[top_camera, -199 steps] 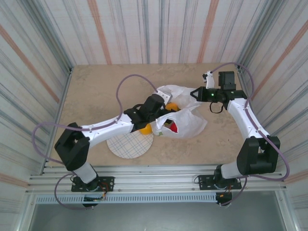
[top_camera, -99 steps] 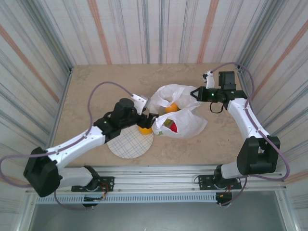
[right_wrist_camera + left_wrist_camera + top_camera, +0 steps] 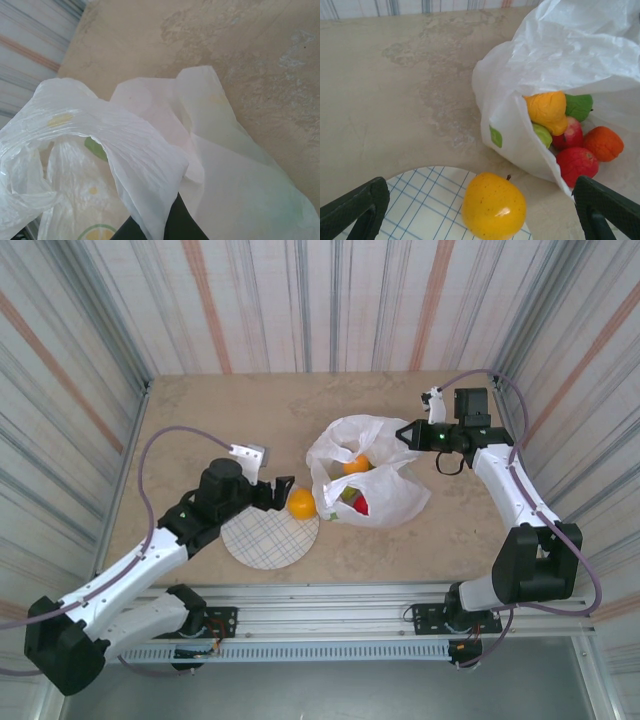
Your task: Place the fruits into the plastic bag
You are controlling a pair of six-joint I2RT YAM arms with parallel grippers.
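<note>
Fruits point(image 3: 576, 165) lie heaped inside the plastic bag point(image 3: 385, 495), which sprawls on its side at the middle of the table point(image 3: 200, 420) with its mouth toward the left arm. Red, orange and green skins show through the opening in the left wrist view. One yellow fruit point(image 3: 493, 205) sits outside, on the rim of the plaid plate point(image 3: 262, 545), just beside the bag's mouth. Your left gripper point(image 3: 274, 491) hangs just short of it, jaws spread wide and nothing between them, with the fruit centred between the two fingers point(image 3: 355, 207). Your right gripper point(image 3: 405, 434) is pinched together on the bag's far edge, holding the film up so that the mouth gapes.

The step in hand looks like picking up that one fruit outside the bag. Come in squarely, so the fingers pass either side of its widest part before you close. It is round and glossy, and will likely roll off the plate's rim if nudged from one side. Close gently but firmly. Lift clear of the plate, then carry the fruit low through the mouth, past the loose lip of film nearest the plate. Release it deep inside so it cannot roll back out. Hold the right grip high throughout.
</note>
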